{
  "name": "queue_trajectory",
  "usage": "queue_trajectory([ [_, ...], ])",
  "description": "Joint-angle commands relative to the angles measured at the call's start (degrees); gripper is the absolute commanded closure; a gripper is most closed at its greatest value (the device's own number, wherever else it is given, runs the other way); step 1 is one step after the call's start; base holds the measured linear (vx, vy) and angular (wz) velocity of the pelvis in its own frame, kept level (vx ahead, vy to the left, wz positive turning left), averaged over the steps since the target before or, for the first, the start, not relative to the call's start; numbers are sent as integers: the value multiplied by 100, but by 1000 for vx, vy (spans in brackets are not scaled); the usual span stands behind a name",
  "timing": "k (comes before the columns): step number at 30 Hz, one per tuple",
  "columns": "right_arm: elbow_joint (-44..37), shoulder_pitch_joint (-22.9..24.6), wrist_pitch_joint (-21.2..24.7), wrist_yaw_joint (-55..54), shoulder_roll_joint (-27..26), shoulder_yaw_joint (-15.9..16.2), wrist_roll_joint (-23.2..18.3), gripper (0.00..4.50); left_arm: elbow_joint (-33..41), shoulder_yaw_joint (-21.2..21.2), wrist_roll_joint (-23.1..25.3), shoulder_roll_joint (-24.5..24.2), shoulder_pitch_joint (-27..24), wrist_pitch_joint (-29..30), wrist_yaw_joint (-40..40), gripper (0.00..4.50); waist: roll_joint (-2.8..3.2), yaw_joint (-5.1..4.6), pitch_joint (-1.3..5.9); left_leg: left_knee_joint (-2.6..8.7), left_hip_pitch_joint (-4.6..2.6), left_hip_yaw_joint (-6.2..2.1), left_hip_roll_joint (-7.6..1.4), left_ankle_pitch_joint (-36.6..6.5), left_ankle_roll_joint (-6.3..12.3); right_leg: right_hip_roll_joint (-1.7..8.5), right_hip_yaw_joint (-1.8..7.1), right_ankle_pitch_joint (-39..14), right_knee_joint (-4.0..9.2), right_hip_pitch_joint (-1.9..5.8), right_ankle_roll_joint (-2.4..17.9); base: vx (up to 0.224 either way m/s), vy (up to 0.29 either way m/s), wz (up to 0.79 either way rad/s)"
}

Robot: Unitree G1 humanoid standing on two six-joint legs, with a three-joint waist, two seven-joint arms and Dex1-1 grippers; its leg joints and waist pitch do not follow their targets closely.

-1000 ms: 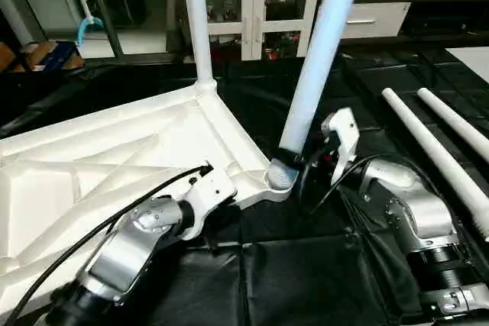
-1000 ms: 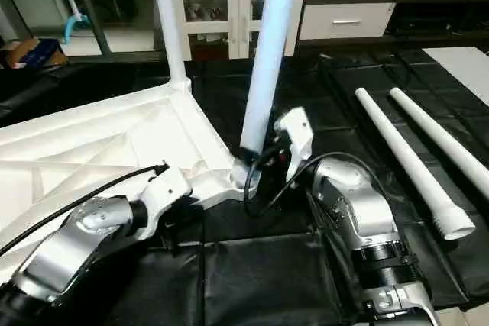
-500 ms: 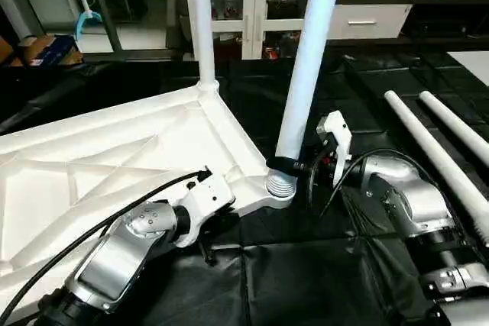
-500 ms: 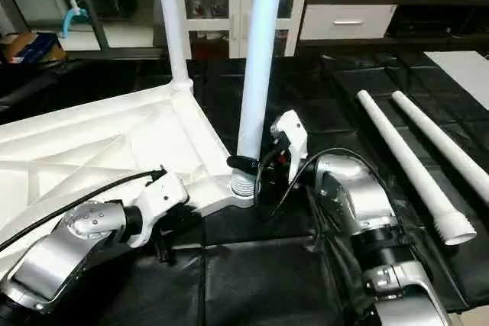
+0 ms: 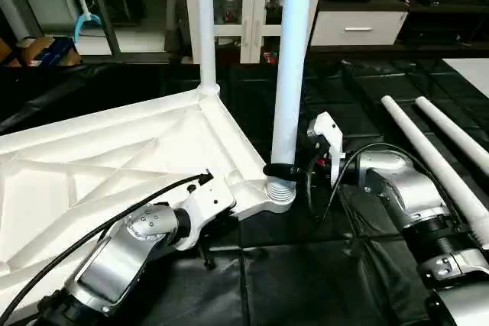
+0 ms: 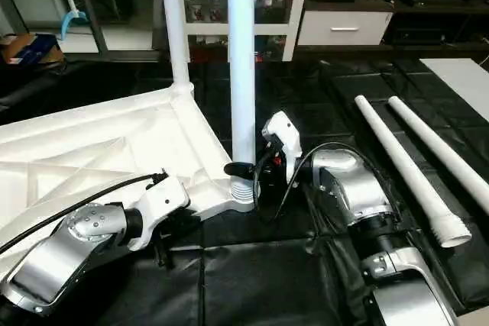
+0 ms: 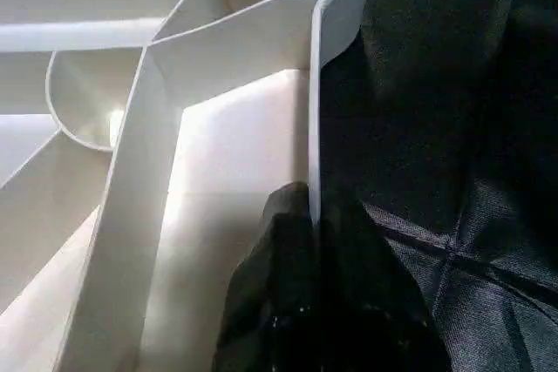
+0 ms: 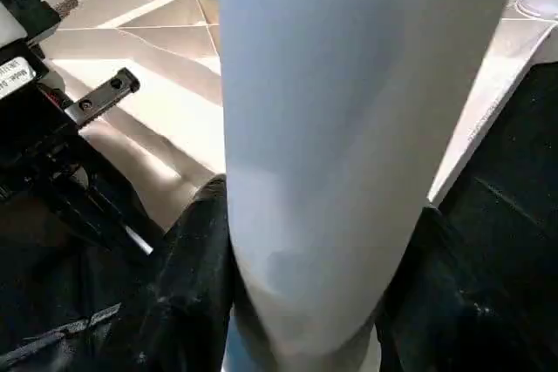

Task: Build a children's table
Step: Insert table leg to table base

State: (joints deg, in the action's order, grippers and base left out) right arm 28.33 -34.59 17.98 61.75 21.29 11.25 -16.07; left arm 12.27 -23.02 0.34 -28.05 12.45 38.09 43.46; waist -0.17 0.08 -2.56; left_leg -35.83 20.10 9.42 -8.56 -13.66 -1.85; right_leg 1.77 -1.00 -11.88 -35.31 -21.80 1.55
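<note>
- Currently the white plastic table top point(image 5: 114, 158) lies underside up on black floor mats point(image 5: 306, 280), filling the 9 o'clock side of the head views; raised ribs cross its underside diagonally, rim wall all round.
- One screwed-in leg point(image 5: 205, 20) stands upright in the far corner socket at 12 o'clock, long, white, tapered.
- Second leg point(image 6: 241, 59) stands upright at the near corner socket point(image 5: 280, 192), dead centre; its ribbed threaded end still shows above the socket, so not fully seated.
- Right gripper point(image 6: 246, 169) clenched round that second leg just above the threads, black fingers point(image 8: 196, 285) wrapping both sides in the right wrist view.
- Left gripper point(image 7: 312, 215) pinches the top's rim wall between its fingers, just beside the near corner socket; closed on it, seen in the left wrist view.
- Two loose legs point(image 6: 405, 166) lie side by side on the mats at 3 o'clock, well apart from the top, open threaded ends toward the robot.
- Glass-door cabinet point(image 5: 244, 5) and drawer unit point(image 5: 359, 27) sit behind at 12 to 1 o'clock.
</note>
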Motion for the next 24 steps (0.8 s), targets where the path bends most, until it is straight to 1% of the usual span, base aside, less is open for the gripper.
queue_trajectory([
  [1, 397, 74, 78, -318, 87, 57, 388, 264, -35, -205, 24, -87, -198, 126, 89, 443, -15, 8, 268, 453, 4, -155, -452, -490, 344, 606, 256, -713, 384, 230, 1552, 0, 0, 0],
  [2, 404, 77, 70, -357, 56, 25, 362, 264, -36, -204, 23, -80, -199, 126, 78, 443, -7, 5, 271, 457, 8, -158, -456, -472, 334, 609, 256, -663, 381, 229, 1549, 0, 0, 0],
  [3, 375, 109, 59, -392, 21, -20, 317, 264, -35, -203, 27, -78, -197, 125, 66, 443, -22, 0, 271, 457, 10, -156, -454, -483, 331, 605, 255, -661, 384, 229, 1548, 0, 0, 0],
  [4, 375, 109, 59, -392, 21, -20, 317, 264, -35, -203, 27, -78, -197, 125, 66, 443, -19, 1, 269, 461, 9, -157, -457, -500, 323, 607, 257, -668, 383, 228, 1545, 0, 0, 0],
  [5, 306, 212, 74, -431, -41, -133, 213, 264, -61, -181, 41, -61, -175, 111, 15, 443, -13, -4, 268, 465, 5, -156, -457, -554, 302, 607, 260, -710, 389, 223, 1532, 0, 0, 0],
  [7, 270, 312, 78, -482, -83, -237, 119, 264, -76, -176, 48, -61, -162, 107, 3, 443, -15, -7, 266, 477, -1, -162, -462, -645, 254, 602, 259, -803, 401, 218, 1496, 0, 0, 0],
  [9, 274, 416, 49, -562, -117, -354, 31, 264, -83, -174, 49, -67, -158, 99, 2, 443, -26, -13, 270, 482, 3, -165, -463, -655, 231, 610, 263, -841, 407, 223, 1470, 0, 0, 0],
  [11, 248, 584, 15, -594, -120, -484, -70, 264, -86, -165, 51, -75, -155, 95, 2, 443, -20, -8, 274, 479, -5, -158, -462, -660, 222, 606, 266, -837, 415, 215, 1462, 0, 0, 0],
  [12, 232, 644, 14, -600, -120, -528, -108, 264, -94, -161, 54, -75, -152, 92, -1, 443, -27, -5, 277, 480, -3, -159, -465, -655, 229, 609, 267, -812, 408, 218, 1469, 0, 0, 0],
  [13, 180, 744, 14, -588, -105, -553, -134, 264, -95, -157, 57, -80, -152, 90, -1, 443, -14, 5, 278, 482, -3, -160, -464, -626, 237, 604, 266, -770, 404, 217, 1469, 0, 0, 0],
  [15, 127, 827, 3, -574, -91, -554, -138, 264, -104, -156, 60, -80, -149, 83, -5, 443, -20, 14, 285, 483, -6, -157, -466, -571, 254, 600, 264, -659, 401, 220, 1471, 0, 0, 0],
  [17, 3, 1029, 4, -638, -137, -669, -193, 264, -142, -165, 72, -66, -133, 56, -22, 443, -29, 20, 283, 483, -2, -151, -463, -535, 282, 600, 266, -602, 401, 223, 1470, 0, 0, 0],
  [20, -83, 1203, -97, -770, -219, -790, -262, 264, -161, -162, 69, -46, -116, 50, -31, 443, -27, 20, 280, 491, -2, -154, -464, -583, 284, 604, 262, -708, 412, 215, 1470, 0, 0, 0],
  [22, -107, 1238, -119, -789, -232, -805, -275, 264, -162, -160, 68, -44, -114, 50, -31, 443, -22, 22, 278, 496, 0, -157, -464, -614, 263, 607, 267, -773, 418, 217, 1439, 0, 0, 0],
  [24, -273, 1428, -211, -836, -268, -799, -303, 264, -161, -154, 63, -51, -114, 45, -29, 443, -7, 15, 272, 507, -6, -162, -468, -703, 233, 604, 266, -860, 429, 207, 1422, 0, 0, 0],
])
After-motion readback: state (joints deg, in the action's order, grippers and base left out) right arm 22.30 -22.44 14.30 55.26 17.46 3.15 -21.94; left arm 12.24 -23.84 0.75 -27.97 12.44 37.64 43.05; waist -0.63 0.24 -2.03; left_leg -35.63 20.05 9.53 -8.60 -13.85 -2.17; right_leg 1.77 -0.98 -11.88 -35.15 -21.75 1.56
